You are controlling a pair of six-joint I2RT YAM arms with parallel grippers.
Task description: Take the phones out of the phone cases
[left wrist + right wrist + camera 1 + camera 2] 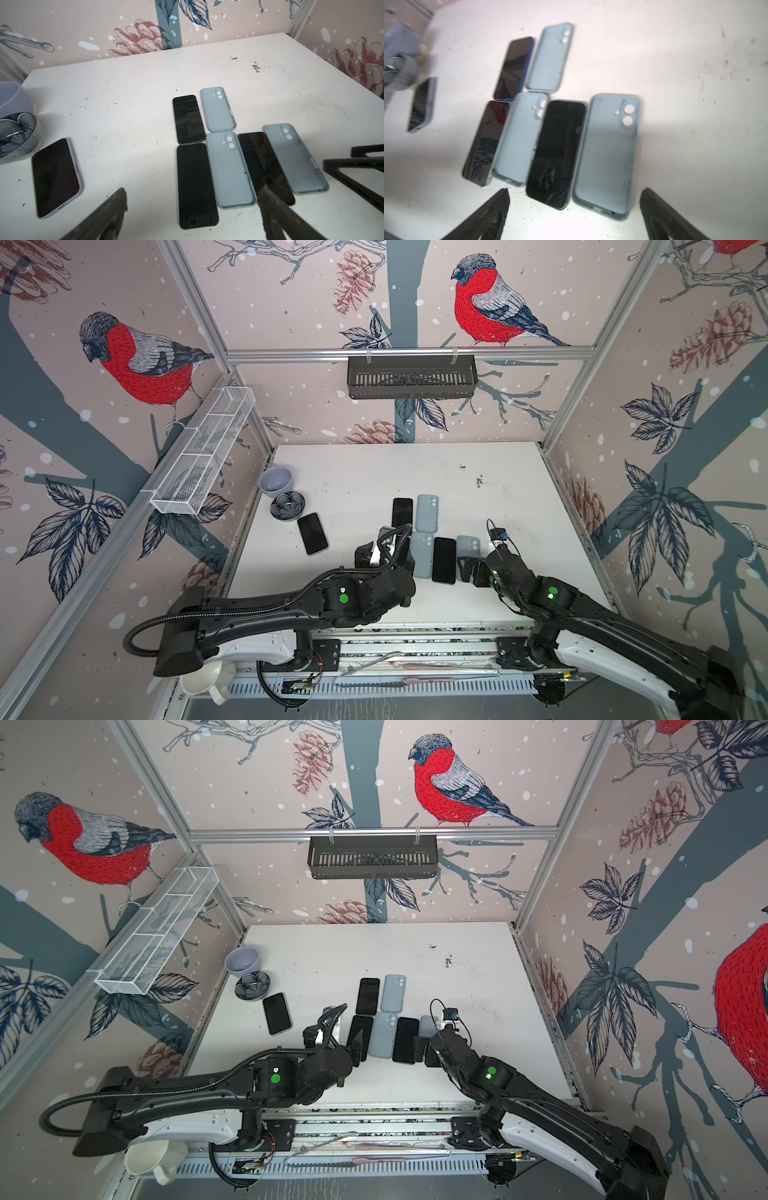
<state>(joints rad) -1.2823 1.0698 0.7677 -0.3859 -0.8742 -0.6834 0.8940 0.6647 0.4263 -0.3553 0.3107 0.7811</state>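
Three soft pale blue cases lie empty on the white tabletop point(415, 472), each just beside a bare phone. The rightmost empty pale blue case point(608, 153) sits directly ahead of the right tool point(575, 192), whose jaws stand wide with nothing between them. The left tool point(193, 192) is likewise spread wide and empty, hovering over the near end of a bare glossy black phone point(196, 185). So the work appears to sit between extractions. One black phone in a pale blue case point(312, 533) is still dressed, lying screen up well to the left of the group, near the dark patterned bowl point(287, 506) (the blue rim shows plainly in the left wrist view). The next move, as I judge it, calls for the left arm to swing over to that cased phone and pinch a case edge. The other tool would then come across to peel the rim back or press through the camera opening — likely a two-armed job, since the case looks soft and clinging.
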